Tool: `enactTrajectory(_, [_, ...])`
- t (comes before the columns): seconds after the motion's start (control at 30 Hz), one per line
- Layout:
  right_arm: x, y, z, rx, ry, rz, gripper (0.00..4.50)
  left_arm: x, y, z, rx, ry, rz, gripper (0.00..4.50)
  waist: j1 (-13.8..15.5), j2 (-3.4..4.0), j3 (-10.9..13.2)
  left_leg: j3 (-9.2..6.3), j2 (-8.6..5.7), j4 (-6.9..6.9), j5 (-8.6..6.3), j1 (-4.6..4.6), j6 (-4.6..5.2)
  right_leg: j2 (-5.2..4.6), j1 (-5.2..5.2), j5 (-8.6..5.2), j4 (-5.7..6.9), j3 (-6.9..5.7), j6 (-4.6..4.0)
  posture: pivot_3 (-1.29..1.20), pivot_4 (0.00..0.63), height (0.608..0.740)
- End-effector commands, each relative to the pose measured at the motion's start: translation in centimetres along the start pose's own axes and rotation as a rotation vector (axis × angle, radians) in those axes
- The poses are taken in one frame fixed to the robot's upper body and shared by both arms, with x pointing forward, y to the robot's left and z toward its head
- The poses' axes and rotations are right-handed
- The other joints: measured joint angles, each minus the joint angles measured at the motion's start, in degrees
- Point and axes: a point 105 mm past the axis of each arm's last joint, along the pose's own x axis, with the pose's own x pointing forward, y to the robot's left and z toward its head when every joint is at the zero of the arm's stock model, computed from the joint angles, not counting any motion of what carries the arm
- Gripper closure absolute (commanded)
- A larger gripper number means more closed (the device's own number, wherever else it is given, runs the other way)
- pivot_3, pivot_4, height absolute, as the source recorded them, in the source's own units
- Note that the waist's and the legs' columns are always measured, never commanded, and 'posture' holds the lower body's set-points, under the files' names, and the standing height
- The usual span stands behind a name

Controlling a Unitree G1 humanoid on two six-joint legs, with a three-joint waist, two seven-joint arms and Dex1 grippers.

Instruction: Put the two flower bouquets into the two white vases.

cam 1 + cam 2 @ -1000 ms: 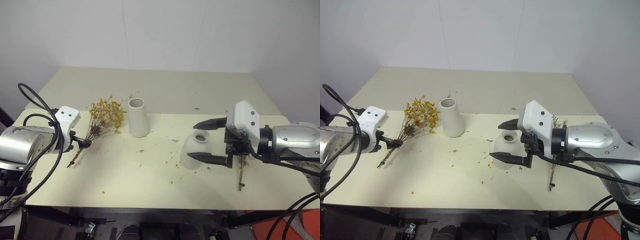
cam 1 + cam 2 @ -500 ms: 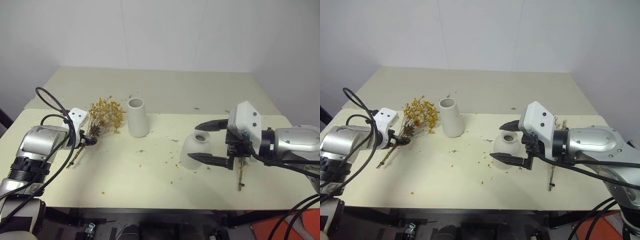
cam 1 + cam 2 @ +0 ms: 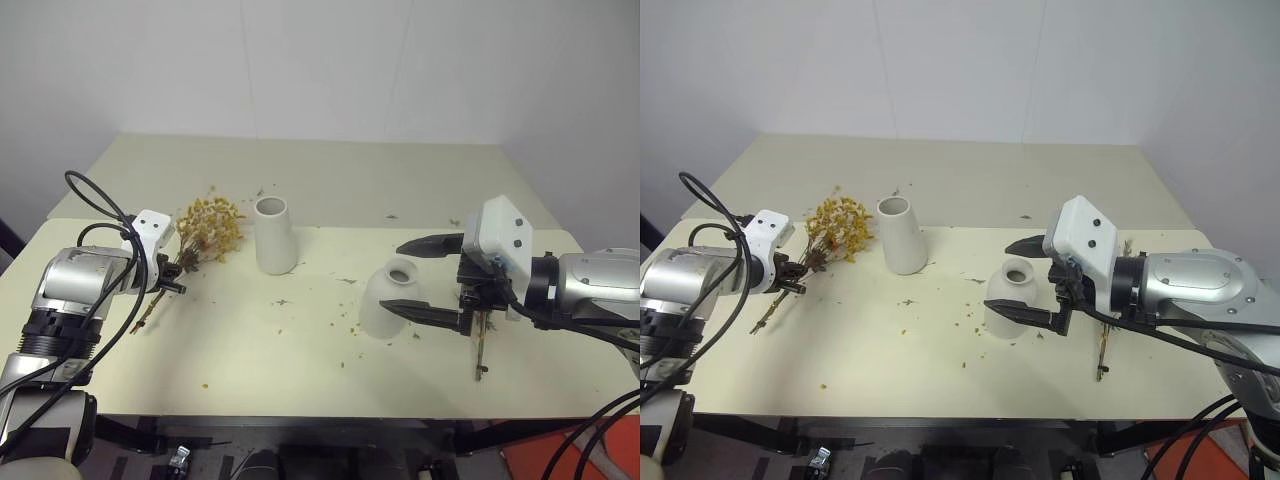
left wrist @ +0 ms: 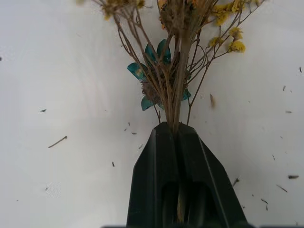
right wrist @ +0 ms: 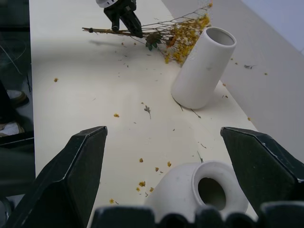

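Observation:
The bouquet of yellow-orange blossoms (image 3: 210, 228) lies on the table at the left, its thin brown stems pointing toward the near edge. My left gripper (image 3: 178, 272) is shut on those stems just below the flower heads, and the wrist view shows the stems (image 4: 173, 102) pinched between the black fingers. The tall white cone vase (image 3: 275, 235) stands to the right of that bunch. The squat vase (image 3: 388, 298) sits below and beyond the spread fingers of my open right gripper (image 3: 396, 278), untouched. The other bouquet (image 3: 1105, 345) lies behind my right hand, mostly hidden.
Yellow petal crumbs and bits of stem (image 3: 345, 325) are scattered over the cream table (image 3: 300, 350) between the vases and toward the front edge. The table's far half (image 3: 330, 175) lies in front of a white wall.
My left gripper has moved forward a little and closed on the yellow bouquet's stems; the flower heads shifted slightly. The right gripper stays open above the squat vase.

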Motion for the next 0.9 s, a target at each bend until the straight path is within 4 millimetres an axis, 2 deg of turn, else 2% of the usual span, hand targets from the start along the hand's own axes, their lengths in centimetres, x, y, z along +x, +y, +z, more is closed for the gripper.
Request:
enactTrajectory(0.03, [-0.4,-0.4,0.8,-0.032,-0.023,-0.029,0.00,-2.5,2.4,5.4,0.089,-0.330,0.231,4.46,0.04,0.00,0.00,-0.01,0.01,0.02,0.00,-0.02,0.00,0.00,0.00,0.02,-0.01,0.00,-0.01,0.00,0.150,0.740])
enactTrajectory(0.07, [-0.4,-0.4,0.8,-0.031,-0.024,-0.030,0.00,-2.9,2.5,6.2,0.113,-0.386,0.262,4.46,0.09,-0.01,-0.01,-0.01,0.00,0.03,0.00,-0.04,0.00,-0.01,0.00,0.04,-0.02,0.00,-0.02,0.00,0.150,0.740])
enactTrajectory(0.33, [-0.4,-0.6,1.0,-0.037,-0.040,-0.056,0.00,-8.8,1.9,16.0,-0.074,-0.978,0.165,4.46,0.56,-0.02,-0.01,-0.01,-0.05,0.16,0.00,-0.15,0.00,-0.06,0.01,0.13,-0.06,-0.02,0.02,0.00,0.150,0.740])
enactTrajectory(0.57, [-0.1,-1.3,1.6,-0.060,-0.069,-0.119,0.00,-10.3,1.4,21.3,-0.321,-1.333,-0.086,4.46,0.50,-0.03,-0.03,0.01,-0.09,0.23,0.00,-0.08,0.00,-0.06,0.13,0.20,-0.11,0.00,0.09,0.00,0.150,0.740])
enactTrajectory(0.63, [-0.1,-1.3,1.7,-0.062,-0.074,-0.130,0.00,-10.1,0.8,22.1,-0.316,-1.373,-0.142,4.46,0.43,-0.04,-0.03,-0.02,-0.09,0.23,0.01,-0.10,0.01,-0.03,0.12,0.20,-0.09,-0.02,0.10,0.00,0.150,0.740])
enactTrajectory(0.73, [-0.3,-1.2,1.7,-0.064,-0.075,-0.159,0.00,-9.6,-1.9,22.7,-0.292,-1.437,-0.347,4.46,0.18,-0.04,-0.03,-0.01,-0.10,0.22,0.01,-0.15,0.01,-0.04,0.11,0.19,-0.15,-0.01,0.10,0.00,0.150,0.740])
enactTrajectory(0.9, [-0.4,-1.1,1.9,-0.059,-0.080,-0.201,0.00,-8.2,-5.4,21.6,-0.302,-1.451,-0.683,4.46,0.08,-0.04,-0.03,-0.01,-0.11,0.19,0.00,-0.20,0.01,-0.05,0.11,0.18,-0.19,-0.01,0.11,0.00,0.150,0.740])
